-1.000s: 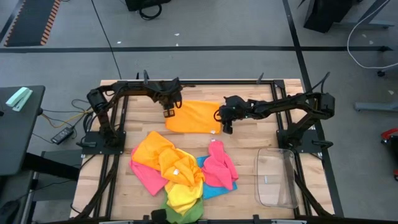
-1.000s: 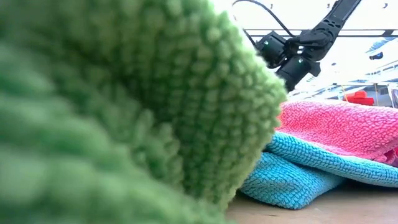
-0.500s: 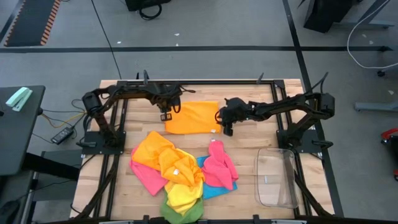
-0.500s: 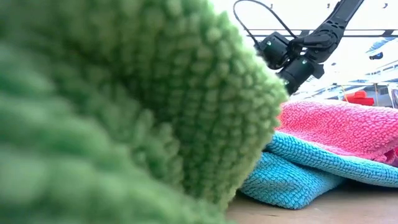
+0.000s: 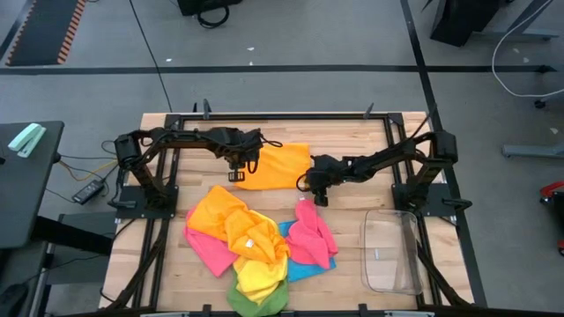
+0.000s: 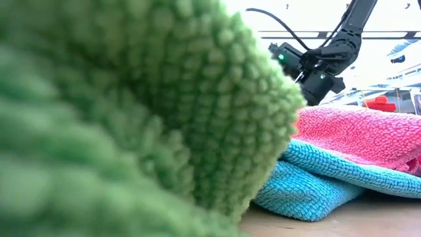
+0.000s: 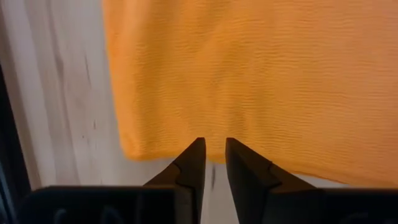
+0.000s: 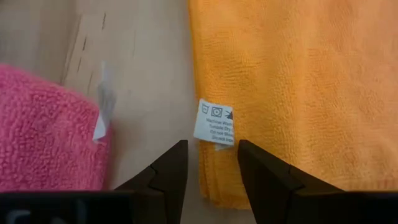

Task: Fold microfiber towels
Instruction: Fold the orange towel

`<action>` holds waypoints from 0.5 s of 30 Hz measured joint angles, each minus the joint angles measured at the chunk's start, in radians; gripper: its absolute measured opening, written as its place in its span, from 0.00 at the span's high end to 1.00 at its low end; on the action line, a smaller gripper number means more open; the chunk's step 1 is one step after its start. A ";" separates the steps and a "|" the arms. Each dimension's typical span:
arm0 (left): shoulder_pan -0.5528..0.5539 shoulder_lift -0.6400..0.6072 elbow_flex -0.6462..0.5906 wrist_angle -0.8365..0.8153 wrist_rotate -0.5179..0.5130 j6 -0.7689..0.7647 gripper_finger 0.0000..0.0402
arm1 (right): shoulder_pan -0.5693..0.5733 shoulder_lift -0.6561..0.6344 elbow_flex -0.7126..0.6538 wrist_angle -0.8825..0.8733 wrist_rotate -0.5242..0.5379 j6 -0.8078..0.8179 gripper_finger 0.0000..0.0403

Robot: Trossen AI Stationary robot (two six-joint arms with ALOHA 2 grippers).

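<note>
Orange towel [image 5: 275,165] lies flat on the wooden table [image 5: 352,132], at the far middle, between the two grippers. Left gripper [image 5: 236,169] sits at the towel's left edge near its near-left corner. In the left wrist view its fingers [image 7: 189,168] stand close together with only a thin gap, tips right at the orange towel [image 7: 249,81] hem, bare wood showing between them; nothing is pinched. Right gripper [image 5: 315,187] is at the towel's near-right corner. In the right wrist view its fingers [image 8: 171,171] are parted with a clear gap, the orange towel [image 8: 292,81] edge and its white care label [image 8: 214,123] lying just ahead of the tips; not gripping anything. A pink towel [image 8: 43,130] lies just beside that gripper, apart from the orange one with a strip of table between.

Rest of the towels are heaped at the near side of the table: orange-yellow towel [image 5: 220,216] on top of a pink one [image 5: 207,251], yellow towel [image 5: 260,273], green towel [image 5: 264,302] at the near edge, blue towel [image 5: 304,264] under the pink towel [image 5: 310,231]. Clear plastic bin [image 5: 392,251] stands at the near right, well apart from the towels.

Low view is mostly blocked by the green towel [image 6: 131,112]; behind it blue [image 6: 316,184] and pink [image 6: 362,135] towels, with the right gripper [image 6: 316,85] hanging low above them.
</note>
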 joint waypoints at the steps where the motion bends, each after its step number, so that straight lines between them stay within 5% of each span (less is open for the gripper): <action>1: -0.008 0.000 0.000 -0.007 0.000 -0.007 0.83 | -0.012 -0.007 0.001 -0.024 0.002 0.001 0.62; 6: -0.045 0.000 0.001 -0.014 0.000 -0.016 0.82 | -0.102 -0.077 -0.005 -0.118 0.103 0.044 0.62; 12: -0.081 0.000 0.014 -0.001 0.000 -0.022 0.83 | -0.187 -0.125 -0.002 -0.218 0.409 0.149 0.62; 15: -0.092 0.000 0.015 0.026 0.000 -0.020 0.84 | -0.201 -0.148 0.013 -0.246 0.428 0.143 0.62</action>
